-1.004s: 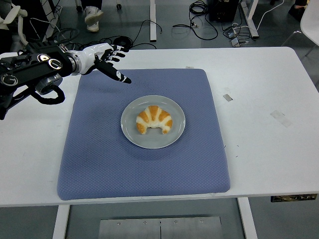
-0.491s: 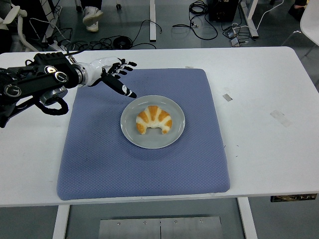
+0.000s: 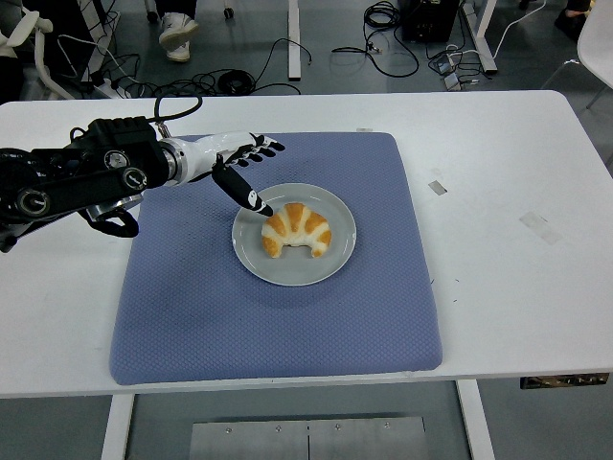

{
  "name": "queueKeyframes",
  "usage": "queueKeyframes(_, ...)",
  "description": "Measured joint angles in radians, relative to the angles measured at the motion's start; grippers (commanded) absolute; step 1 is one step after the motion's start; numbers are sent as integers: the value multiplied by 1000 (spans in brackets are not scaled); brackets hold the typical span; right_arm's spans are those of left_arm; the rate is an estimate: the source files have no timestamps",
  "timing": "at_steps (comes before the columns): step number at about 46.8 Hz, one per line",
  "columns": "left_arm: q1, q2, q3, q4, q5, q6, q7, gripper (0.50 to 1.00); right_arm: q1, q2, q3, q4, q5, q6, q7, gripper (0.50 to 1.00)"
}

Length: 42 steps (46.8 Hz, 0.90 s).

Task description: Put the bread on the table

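Observation:
A golden croissant (image 3: 298, 230) lies on a round grey plate (image 3: 330, 264) in the middle of a blue mat (image 3: 278, 326). My left hand (image 3: 247, 168) reaches in from the left over the mat, its fingers spread and holding nothing. Its thumb tip (image 3: 261, 206) hangs over the plate's upper left rim, just short of the croissant. The other fingers (image 3: 263, 147) point right, above the mat. The right arm is out of view.
The white table (image 3: 508, 211) extends well to the right of the mat, with small tape scraps (image 3: 539, 226) on it. Cables and a person's shoe (image 3: 178, 29) lie on the floor beyond the far edge.
My left hand has moved right and toward the near edge, from the mat's far left corner to the plate's upper left rim, staying open.

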Motion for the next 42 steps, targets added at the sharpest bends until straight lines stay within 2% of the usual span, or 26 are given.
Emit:
queueKeyframes(11, -12, -16, 11, -23, 8, 10, 0, 981, 0, 0, 0, 0, 0, 0, 0, 1000)
queueKeyframes(32, 6, -115, 32, -17, 7, 21, -3, 977, 0, 0, 0, 0, -1, 0, 0, 1000)
queueKeyframes(42, 12, -124, 64, -8, 8, 42, -3, 969, 0, 0, 0, 0, 0, 0, 0, 1000)
